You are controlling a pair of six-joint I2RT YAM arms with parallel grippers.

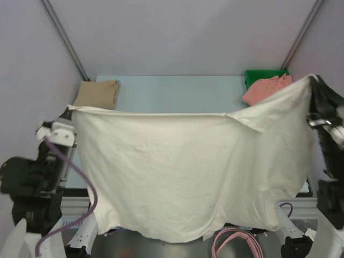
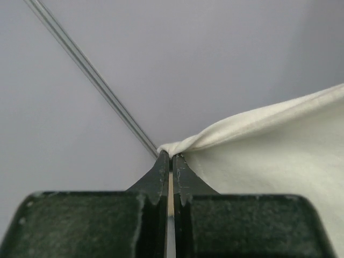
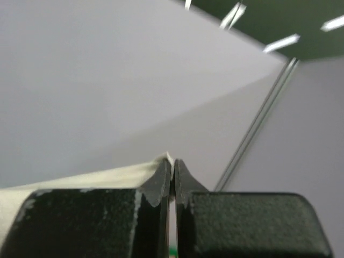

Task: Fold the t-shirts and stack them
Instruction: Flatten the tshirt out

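Note:
The cream-white t-shirt (image 1: 183, 172) hangs spread in the air between both arms and covers most of the table. My left gripper (image 1: 69, 112) is shut on its left top corner; the left wrist view shows the cloth (image 2: 258, 161) pinched at the fingertips of that gripper (image 2: 171, 157). My right gripper (image 1: 313, 80) is shut on its right top corner, held higher; the right wrist view shows the cloth's edge (image 3: 80, 180) in the tips of that gripper (image 3: 172, 161). The tan-beige t-shirt (image 1: 98, 93) lies folded at the back left. The salmon-pink t-shirt (image 1: 264, 88) lies bunched at the back right.
A green plastic tray (image 1: 263, 76) stands at the back right under the pink shirt. The pale blue table (image 1: 177, 94) shows behind the hanging shirt. Grey walls close in on three sides. Pink and purple cables hang at the near edge.

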